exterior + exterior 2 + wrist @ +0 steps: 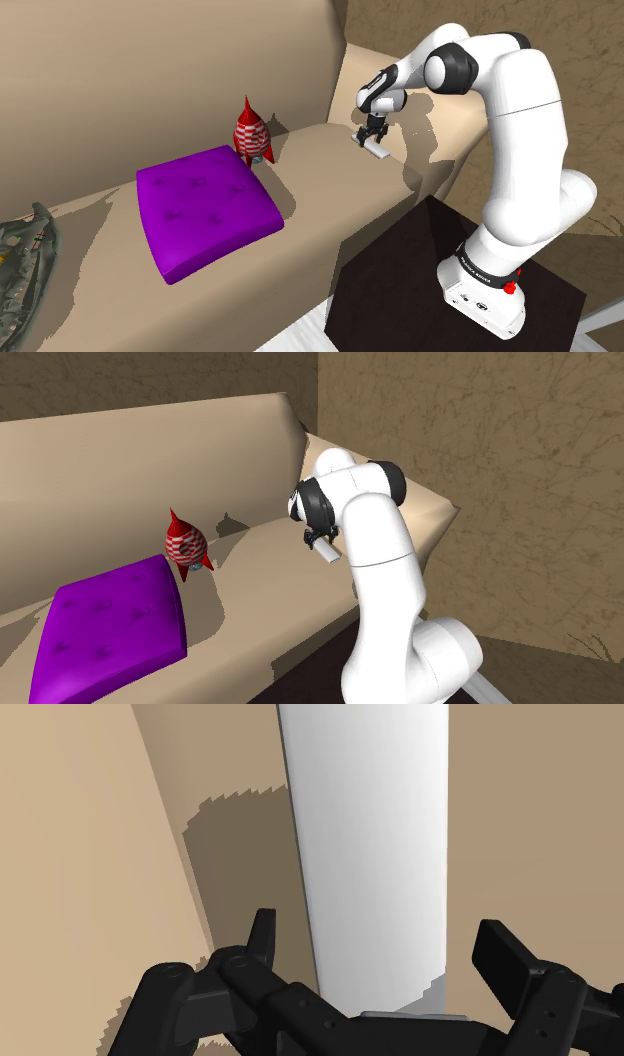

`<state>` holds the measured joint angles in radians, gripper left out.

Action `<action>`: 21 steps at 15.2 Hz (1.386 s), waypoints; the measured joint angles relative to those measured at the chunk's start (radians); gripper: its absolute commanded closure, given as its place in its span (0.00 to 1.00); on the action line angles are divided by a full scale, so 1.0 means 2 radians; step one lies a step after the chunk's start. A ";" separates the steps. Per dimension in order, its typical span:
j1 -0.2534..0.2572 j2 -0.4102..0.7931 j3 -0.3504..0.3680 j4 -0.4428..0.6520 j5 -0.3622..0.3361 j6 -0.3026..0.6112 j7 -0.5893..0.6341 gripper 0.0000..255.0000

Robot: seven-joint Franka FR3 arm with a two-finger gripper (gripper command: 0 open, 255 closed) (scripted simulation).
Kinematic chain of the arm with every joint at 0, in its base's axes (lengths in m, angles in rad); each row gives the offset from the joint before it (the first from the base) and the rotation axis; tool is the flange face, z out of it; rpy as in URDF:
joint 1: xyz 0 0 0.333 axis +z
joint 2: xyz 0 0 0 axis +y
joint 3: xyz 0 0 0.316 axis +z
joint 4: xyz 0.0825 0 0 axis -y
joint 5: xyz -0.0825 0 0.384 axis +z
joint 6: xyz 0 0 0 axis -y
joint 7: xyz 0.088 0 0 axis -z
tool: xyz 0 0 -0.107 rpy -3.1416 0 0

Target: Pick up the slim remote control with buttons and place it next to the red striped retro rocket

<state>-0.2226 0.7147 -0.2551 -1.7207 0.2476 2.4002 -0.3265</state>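
The remote control (370, 844), drawn as a plain white slim bar, lies flat on the beige sofa seat (330, 175) near the end by the armrest. The black gripper (380, 939) stands right over it with its fingers spread. In the wrist view one finger (262, 939) sits on each side of the bar, with a strip of seat showing between each and the remote's edges, so nothing is gripped.

The remote's long axis runs straight away from the hand, crosswise to the line between the fingers. In the shoulder view the remote (378, 149) slants from the backrest side toward the seat's front edge; which end is the head I cannot tell.

Further along the seat, well apart from the remote, the red and white rocket (250, 130) stands upright against the backrest, just behind a purple cushion (205, 205). Brown mottled walls (480, 472) close the corner behind the sofa. The arm's dark stand (400, 270) sits before the seat on a pale floor (300, 335).
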 measured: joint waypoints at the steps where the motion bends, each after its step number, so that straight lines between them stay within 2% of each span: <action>1: 0.000 0.000 0.000 0.000 0.000 0.000 0.000 0.00; 4: 0.000 0.001 0.000 0.000 0.000 0.001 0.000 0.00; 5: 0.000 0.001 0.000 0.000 0.000 0.001 0.000 1.00; 15: 0.000 0.000 0.000 0.000 0.000 0.001 0.000 1.00; 21: 0.005 -0.024 -0.006 -0.004 -0.007 -0.020 0.004 1.00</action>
<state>-0.2131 0.6663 -0.2671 -1.7293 0.2342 2.3610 -0.3179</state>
